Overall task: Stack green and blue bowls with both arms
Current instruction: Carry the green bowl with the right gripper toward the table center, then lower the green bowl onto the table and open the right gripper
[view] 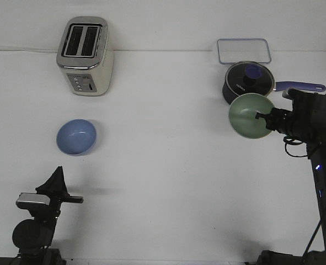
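Note:
The pale green bowl (250,116) is held above the table at the right, tipped on its side with its inside facing the camera. My right gripper (262,117) is shut on its rim, with one fingertip (258,116) showing inside the bowl. The light blue bowl (76,137) sits upright on the table at the left. My left gripper (58,175) is low at the front left, pointing level toward the back of the table, with its fingers together in a single point and nothing in them. It is well in front of the blue bowl.
A cream toaster (86,55) stands at the back left. A dark blue lidded saucepan (248,81) with a long handle sits just behind the green bowl, and a clear rectangular container (244,51) lies behind the saucepan.

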You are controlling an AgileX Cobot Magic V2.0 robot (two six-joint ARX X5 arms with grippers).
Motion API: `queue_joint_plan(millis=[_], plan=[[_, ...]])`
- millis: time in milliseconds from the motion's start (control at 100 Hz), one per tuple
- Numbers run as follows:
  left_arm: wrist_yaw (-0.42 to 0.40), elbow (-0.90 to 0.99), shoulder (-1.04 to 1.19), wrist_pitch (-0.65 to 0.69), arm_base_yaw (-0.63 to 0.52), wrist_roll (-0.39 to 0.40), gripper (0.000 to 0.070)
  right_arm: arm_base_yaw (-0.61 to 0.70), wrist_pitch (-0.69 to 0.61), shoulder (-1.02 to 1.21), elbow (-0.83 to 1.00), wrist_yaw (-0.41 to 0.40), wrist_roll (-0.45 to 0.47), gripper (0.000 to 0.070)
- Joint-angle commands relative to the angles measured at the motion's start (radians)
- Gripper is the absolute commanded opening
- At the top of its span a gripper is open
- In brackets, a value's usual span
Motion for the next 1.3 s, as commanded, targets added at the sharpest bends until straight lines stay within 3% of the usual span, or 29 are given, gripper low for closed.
queue_joint_plan(millis=[0, 180, 430, 690, 1140, 1190, 1290], plan=[[-0.002, -0.019, -0.001, 0.010, 0.001, -0.005, 0.0014, 0.038, -0.014, -0.039, -0.008, -0.011, -0.016, 0.0000], [-0.002, -0.019, -0.001, 0.010, 0.001, -0.006, 0.0014, 0.187, -0.017, -0.217, -0.170, -0.010, -0.004, 0.0000], [-0.002, -0.019, -0.001, 0.010, 0.001, -0.006, 0.0014, 0.478, 0.068, -0.306, -0.405, 0.005, 0.121, 0.0000], [-0.002, -0.019, -0.001, 0.010, 0.001, -0.006, 0.0014, 0.746, 0.160, -0.216, -0.470, 0.127, 0.215, 0.0000], [-0.002, -0.019, -0.001, 0.010, 0.001, -0.005, 0.0014, 0.895, 0.230, 0.005, -0.470, 0.140, 0.209, 0.0000], [-0.002, -0.019, -0.001, 0.010, 0.001, -0.005, 0.0014, 0.895, 0.232, 0.011, -0.470, 0.140, 0.206, 0.0030], [-0.002, -0.019, -0.001, 0.010, 0.001, -0.005, 0.0014, 0.895, 0.236, 0.017, -0.470, 0.135, 0.203, 0.0176]])
